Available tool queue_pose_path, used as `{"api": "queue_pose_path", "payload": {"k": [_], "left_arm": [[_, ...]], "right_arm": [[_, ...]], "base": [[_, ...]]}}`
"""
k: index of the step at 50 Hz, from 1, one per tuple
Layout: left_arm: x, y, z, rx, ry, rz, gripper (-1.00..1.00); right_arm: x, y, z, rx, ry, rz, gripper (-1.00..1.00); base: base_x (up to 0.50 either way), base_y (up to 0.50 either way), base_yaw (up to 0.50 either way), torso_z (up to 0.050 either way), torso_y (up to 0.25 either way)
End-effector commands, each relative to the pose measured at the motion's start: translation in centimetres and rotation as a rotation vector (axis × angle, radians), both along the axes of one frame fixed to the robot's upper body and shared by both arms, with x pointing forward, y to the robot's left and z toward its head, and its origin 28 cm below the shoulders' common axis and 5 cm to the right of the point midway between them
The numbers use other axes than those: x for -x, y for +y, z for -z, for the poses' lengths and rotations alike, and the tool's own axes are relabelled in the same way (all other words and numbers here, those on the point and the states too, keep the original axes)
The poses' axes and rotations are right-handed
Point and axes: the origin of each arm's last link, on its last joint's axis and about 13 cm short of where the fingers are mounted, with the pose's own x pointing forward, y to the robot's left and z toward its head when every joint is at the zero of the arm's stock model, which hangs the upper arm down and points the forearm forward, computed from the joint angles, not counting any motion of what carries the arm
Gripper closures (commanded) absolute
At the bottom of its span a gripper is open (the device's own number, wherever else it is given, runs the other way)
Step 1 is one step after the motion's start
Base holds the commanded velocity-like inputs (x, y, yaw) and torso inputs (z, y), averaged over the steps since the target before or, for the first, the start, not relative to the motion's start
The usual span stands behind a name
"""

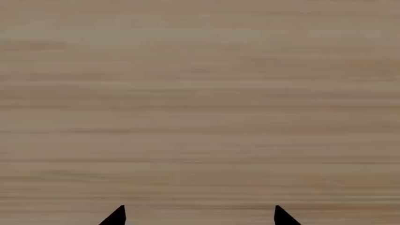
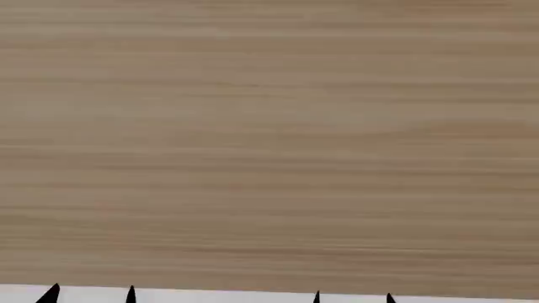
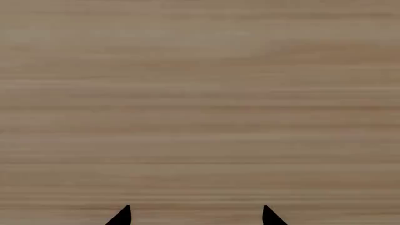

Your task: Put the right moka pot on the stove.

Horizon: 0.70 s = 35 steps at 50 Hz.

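Neither moka pot nor the stove is in view in any frame. All three views show only a bare light wooden surface [image 2: 269,145]. My left gripper [image 1: 200,215] is open and empty; only its two black fingertips [image 1: 119,215] show, spread wide over the wood. My right gripper [image 3: 195,215] is also open and empty, with its black fingertips [image 3: 122,216] spread wide. In the head view the left gripper [image 2: 91,295] and the right gripper [image 2: 352,298] show only as small black tips at the near edge.
A white strip [image 2: 252,297] runs along the near edge of the wooden surface in the head view. Nothing else shows.
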Motion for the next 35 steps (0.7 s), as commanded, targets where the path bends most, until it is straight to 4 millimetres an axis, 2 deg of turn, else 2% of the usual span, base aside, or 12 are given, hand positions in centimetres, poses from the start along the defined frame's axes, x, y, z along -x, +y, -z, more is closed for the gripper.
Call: {"api": "queue_pose_path", "payload": {"k": [1,16,35], "left_arm": [[0.0,0.01,0.0,0.0,0.0,0.0,-1.0],[0.0,0.05,0.0,-0.004,-0.031,-0.016,-1.0],[-0.08,0.03,0.17,0.0,-0.034,-0.027,-1.0]], "right_arm": [[0.0,0.03,0.0,0.0,0.0,0.0,-1.0],[-0.31,-0.19,0.6,0.0,0.021,0.035,-1.0],[-0.72,-0.19,0.88,0.009,0.03,0.047,-1.0]], "base": [[0.0,0.0,0.0,0.0,0.0],[0.0,0.0,0.0,0.001,0.0],[0.0,0.0,0.0,0.044,0.02]]}}
